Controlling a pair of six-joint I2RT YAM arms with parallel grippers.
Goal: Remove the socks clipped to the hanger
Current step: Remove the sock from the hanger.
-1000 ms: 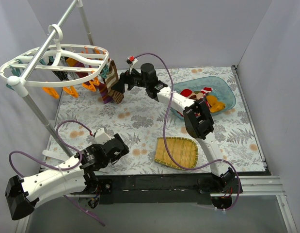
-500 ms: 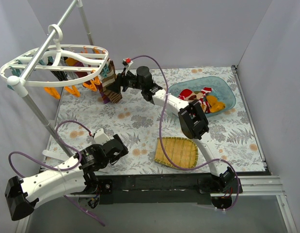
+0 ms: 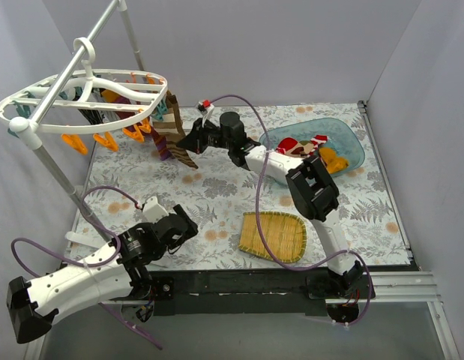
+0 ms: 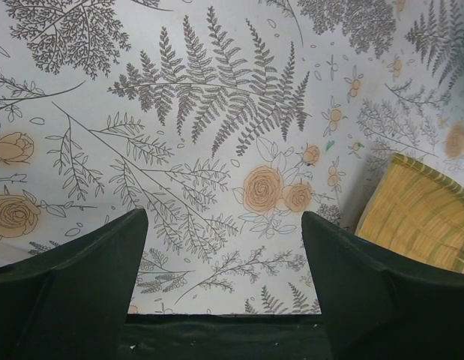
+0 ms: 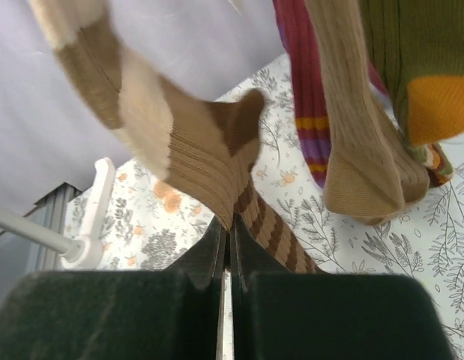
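The white oval hanger (image 3: 82,94) hangs at the top left with orange and teal clips under it. Several socks (image 3: 166,135) dangle from its right end. My right gripper (image 3: 188,144) reaches up to them and is shut on the middle of a brown striped sock (image 5: 209,150), with the jaws (image 5: 230,232) pressed flat together on the fabric. Beside it hang a tan sock (image 5: 359,150), a red and purple striped sock (image 5: 303,97) and a green and orange sock (image 5: 426,75). My left gripper (image 3: 175,229) is open and holds nothing, low over the flowered cloth (image 4: 224,247).
A blue basin (image 3: 351,146) at the back right holds red-and-white socks (image 3: 295,144) and an orange sock (image 3: 333,159). A bamboo tray (image 3: 273,234) lies near the front, right of my left gripper (image 4: 419,217). The grey pole stand (image 3: 55,172) slants at the left. Walls close three sides.
My right gripper went from open to shut on the brown striped sock and drew slightly down and right. The hanger swayed a little. The left arm barely moved.
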